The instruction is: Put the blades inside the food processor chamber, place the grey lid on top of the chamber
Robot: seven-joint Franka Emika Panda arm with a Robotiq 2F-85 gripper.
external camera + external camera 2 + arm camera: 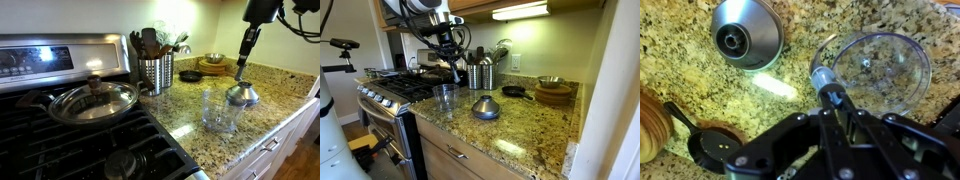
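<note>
My gripper (828, 102) is shut on the blades (822, 78), a grey hub with a curved metal blade, pointing down. In the wrist view the tip hangs over the near rim of the clear food processor chamber (885, 62), which stands upright and looks empty. The grey dome lid (747, 33) sits on the granite counter beside the chamber. In both exterior views the gripper (243, 58) (454, 63) holds the blades (241, 68) (457, 73) above the counter, near the chamber (220, 112) (445, 97) and the lid (241, 95) (486, 107).
A pan with a glass lid (93, 100) sits on the stove. A perforated steel utensil holder (156, 70) (482, 75) stands behind the chamber. A small black pan (190, 75) (712, 145) and wooden bowls (553, 95) (652, 125) are at the back. The counter edge (262, 135) is close.
</note>
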